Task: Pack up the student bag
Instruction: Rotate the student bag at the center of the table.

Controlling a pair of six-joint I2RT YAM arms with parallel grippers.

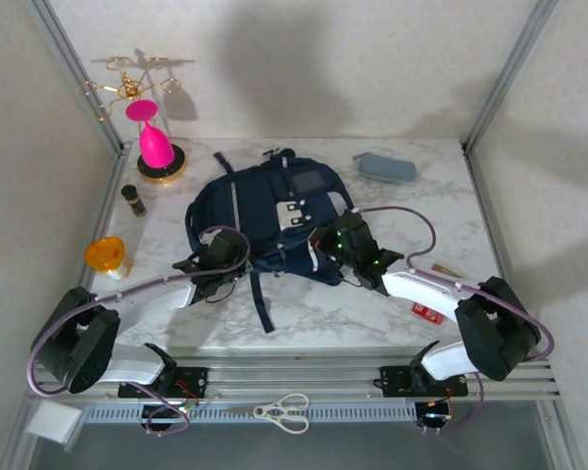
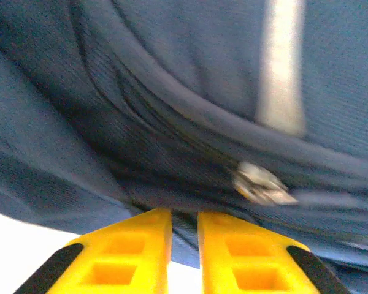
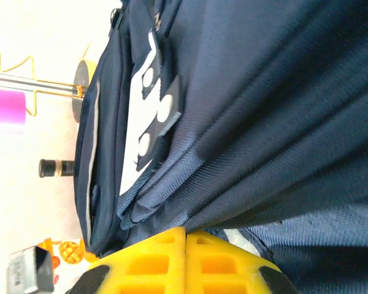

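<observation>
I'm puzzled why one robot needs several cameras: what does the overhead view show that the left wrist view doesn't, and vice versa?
Overhead view: the whole student bag lying on the marble table, with a grey pouch, a pink ornament, a small dark bottle, an orange item and scissors nearby. Left wrist view: a close-up of a metal zip pull, and the left gripper, its yellow fingers nearly together with bag fabric in the narrow gap. Shared: the navy bag with its light grey piping, and the left gripper at the bag's edge.
</observation>
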